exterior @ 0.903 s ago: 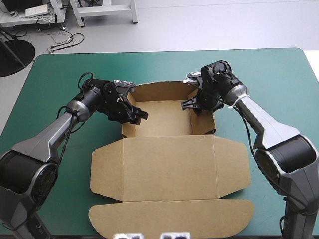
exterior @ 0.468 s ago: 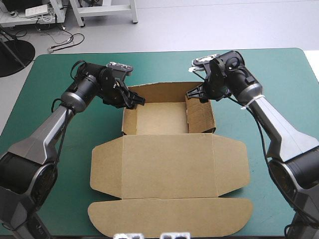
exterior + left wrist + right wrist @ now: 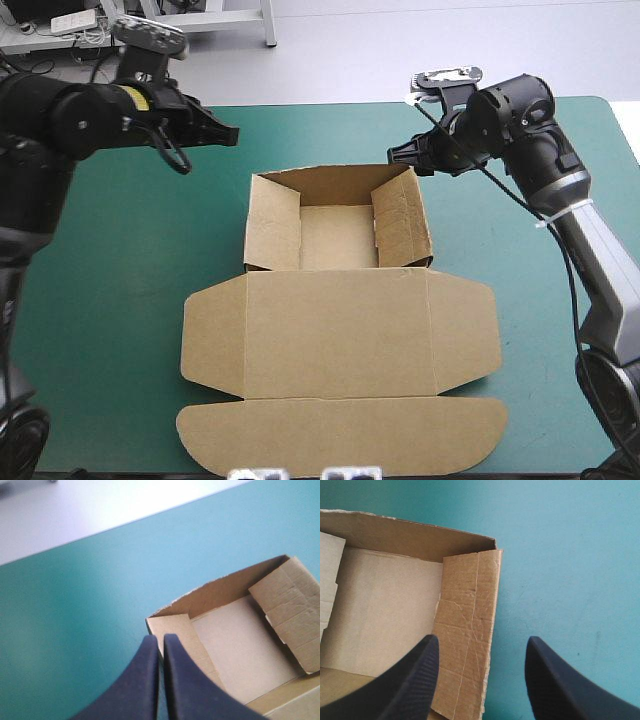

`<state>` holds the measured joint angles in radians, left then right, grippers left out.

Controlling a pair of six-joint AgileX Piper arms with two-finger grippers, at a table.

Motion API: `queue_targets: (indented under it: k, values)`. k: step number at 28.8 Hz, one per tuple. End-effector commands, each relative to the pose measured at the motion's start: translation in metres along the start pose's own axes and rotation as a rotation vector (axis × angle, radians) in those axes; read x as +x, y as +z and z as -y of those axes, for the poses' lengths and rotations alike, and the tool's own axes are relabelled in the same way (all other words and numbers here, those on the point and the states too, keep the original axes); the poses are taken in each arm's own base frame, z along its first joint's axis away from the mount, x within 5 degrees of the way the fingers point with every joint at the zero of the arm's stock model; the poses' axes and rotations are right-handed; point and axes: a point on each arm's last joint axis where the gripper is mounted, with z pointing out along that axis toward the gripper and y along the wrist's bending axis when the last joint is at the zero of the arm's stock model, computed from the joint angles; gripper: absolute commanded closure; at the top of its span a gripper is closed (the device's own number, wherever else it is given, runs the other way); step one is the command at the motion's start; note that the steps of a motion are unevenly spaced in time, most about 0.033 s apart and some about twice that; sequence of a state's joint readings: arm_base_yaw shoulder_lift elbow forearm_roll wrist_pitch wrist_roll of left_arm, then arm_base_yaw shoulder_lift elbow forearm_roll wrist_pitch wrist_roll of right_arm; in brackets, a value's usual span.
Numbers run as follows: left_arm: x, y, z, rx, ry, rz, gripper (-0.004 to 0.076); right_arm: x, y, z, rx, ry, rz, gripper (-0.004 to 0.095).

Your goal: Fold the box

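**Box half built, both grippers clear of it**

The table [image 3: 110,300] carries the box [image 3: 340,330] at its middle. The box is a tray with four raised walls on the far side, and its lid and flaps lie flat toward the near edge. The board looks light and stiff and will likely bend only along its creases. A pinch on a thin free edge, such as the lid's near flap or a wall's top rim, seems the best hold. The right wall [image 3: 403,225] is wrinkled and may buckle.

The left gripper [image 3: 226,132] hangs above the table, far and left of the tray, its fingers pressed together on nothing. The right gripper [image 3: 403,157] hovers above the tray's far right corner, fingers half open, touching no board.
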<state>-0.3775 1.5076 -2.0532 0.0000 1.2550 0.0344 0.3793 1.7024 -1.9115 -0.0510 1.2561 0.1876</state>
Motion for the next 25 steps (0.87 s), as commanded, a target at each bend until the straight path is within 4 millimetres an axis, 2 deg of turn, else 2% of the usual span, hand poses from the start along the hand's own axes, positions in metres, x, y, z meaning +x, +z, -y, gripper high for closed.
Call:
queue_targets:
  k: [1,4,7,12,15,19,23,24,25]
  values:
    - [0.005,-0.071,0.003,0.016,0.010,0.123,0.0734,-0.003,-0.007,0.010,-0.028,0.039,0.022,0.0424]
    - [0.020,-0.101,0.003,0.015,0.010,0.159,0.0734,-0.004,0.014,0.012,-0.038,0.037,-0.028,0.0424]
    - [0.047,-0.118,0.004,0.013,0.013,0.140,0.0734,-0.005,0.040,0.010,-0.048,0.037,-0.081,0.0424]
    - [0.103,-0.129,0.004,0.001,0.005,0.152,0.0734,-0.002,0.083,0.009,-0.034,0.039,-0.176,0.0427]
    - [0.142,-0.130,0.006,0.010,-0.028,0.176,0.0734,0.001,0.106,0.009,-0.027,0.033,-0.226,0.0462]
    - [0.200,-0.127,0.008,0.013,-0.066,0.146,0.0734,0.005,0.128,0.008,-0.040,0.010,-0.274,0.0609]
    - [0.249,-0.112,0.010,0.014,-0.100,0.078,0.0734,0.006,0.130,0.007,-0.048,0.005,-0.280,0.0931]
    - [0.272,-0.105,0.010,0.014,-0.116,0.051,0.0734,0.005,0.127,0.008,-0.040,0.000,-0.273,0.0924]
    - [0.281,-0.104,0.011,0.014,-0.121,0.047,0.0734,0.005,0.126,0.009,-0.029,-0.005,-0.267,0.0927]
